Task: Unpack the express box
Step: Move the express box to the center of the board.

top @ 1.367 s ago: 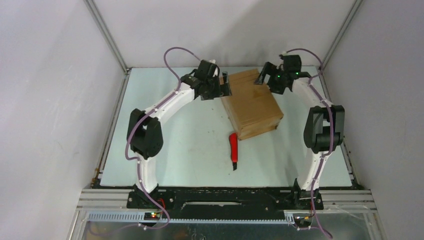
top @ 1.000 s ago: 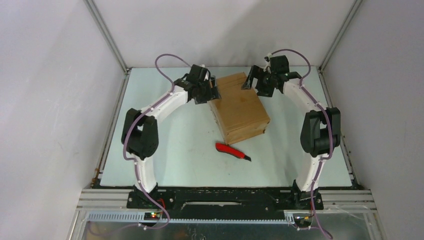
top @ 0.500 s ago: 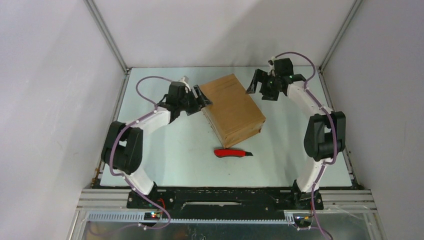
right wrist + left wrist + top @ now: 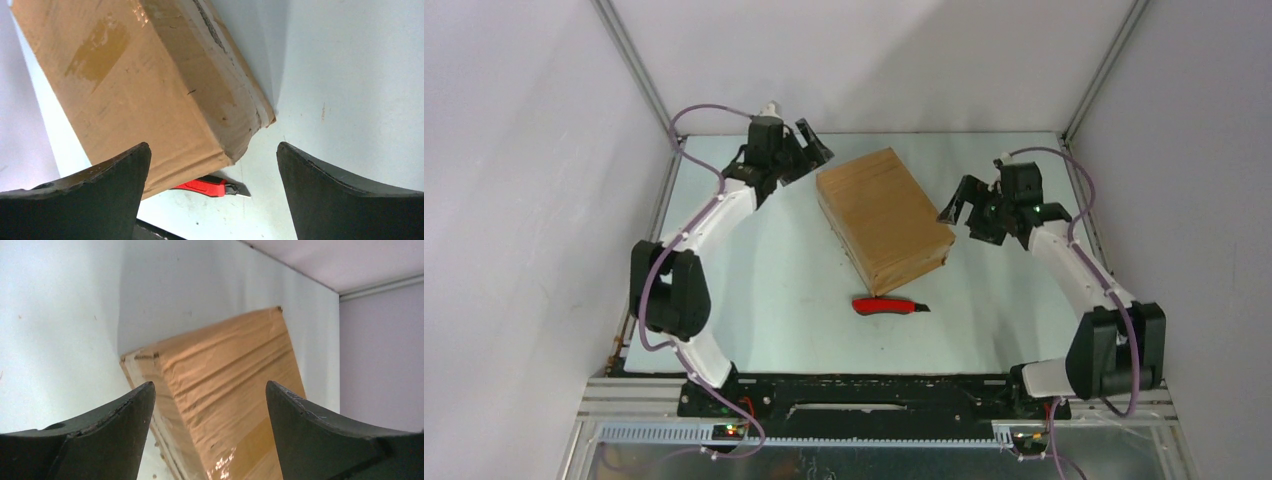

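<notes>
Top external view: the express box [image 4: 884, 218] lies flat at the middle of the table [image 4: 764, 270], set diagonally with its broad face up and its flaps closed. This attitude presents the top for cutting, in my judgement.

The left gripper [image 4: 816, 143] hangs off the box's far left corner, clear of the carton. Left wrist view confirms its jaws stand apart with nothing between them. The right gripper [image 4: 957, 200] stands just beside the box's right long side, jaws spread wide and likewise empty, not touching the cardboard.

A red-handled utility knife [image 4: 886, 305] lies on the table just in front of the box's near end, apparently apart from it.

Assessment: neither arm restrains the carton. Both pincers are open, so either is free to fetch the knife. The box is not yet opened.
</notes>
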`<state>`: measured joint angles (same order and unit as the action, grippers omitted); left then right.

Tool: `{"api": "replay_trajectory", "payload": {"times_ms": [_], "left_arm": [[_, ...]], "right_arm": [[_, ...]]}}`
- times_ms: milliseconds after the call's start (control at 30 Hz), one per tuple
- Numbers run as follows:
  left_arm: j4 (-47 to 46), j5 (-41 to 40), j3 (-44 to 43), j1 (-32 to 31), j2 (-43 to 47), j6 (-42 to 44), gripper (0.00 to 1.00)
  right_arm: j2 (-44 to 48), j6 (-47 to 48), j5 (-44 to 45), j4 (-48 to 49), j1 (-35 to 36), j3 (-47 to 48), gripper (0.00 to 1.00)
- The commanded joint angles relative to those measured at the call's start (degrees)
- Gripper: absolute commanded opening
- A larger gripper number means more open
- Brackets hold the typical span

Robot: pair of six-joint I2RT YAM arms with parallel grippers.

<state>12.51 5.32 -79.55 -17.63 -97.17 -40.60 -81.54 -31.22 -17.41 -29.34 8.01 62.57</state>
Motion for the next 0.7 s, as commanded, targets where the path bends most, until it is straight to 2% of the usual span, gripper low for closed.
{"api": "replay_trajectory", "payload": {"times_ms": [0,100,267,400,500,667], "left_arm": [[2.51,-3.41,-5.72,0.57,-5.05,1.20,0.84],[2.80,-2.73,-7.82,0.73,-7.84,0.70,0.80],[2.65,-3.21,-7.40,1.33,-8.59,0.51,0.74],[3.60,-3.17,-7.95,1.92,-9.85,1.33,0.69],[3.97,-2.95,-7.76,2.24,-10.61,1.72,0.61],[3.24,-2.57,-6.98,2.47,-11.08,2.79,0.59]], "right_arm": [[5.29,-6.33,1.25,7.21,1.11,-5.82,1.00],[7.24,-8.18,1.54,10.16,1.83,-9.44,1.00],[8.95,-10.74,0.55,17.26,1.46,-13.96,0.92],[8.43,-12.98,-0.96,23.23,0.88,-17.21,0.78],[7.77,-14.09,-1.39,26.96,0.78,-18.25,0.69],[7.21,-13.35,-0.75,28.68,0.71,-18.62,0.50]]}}
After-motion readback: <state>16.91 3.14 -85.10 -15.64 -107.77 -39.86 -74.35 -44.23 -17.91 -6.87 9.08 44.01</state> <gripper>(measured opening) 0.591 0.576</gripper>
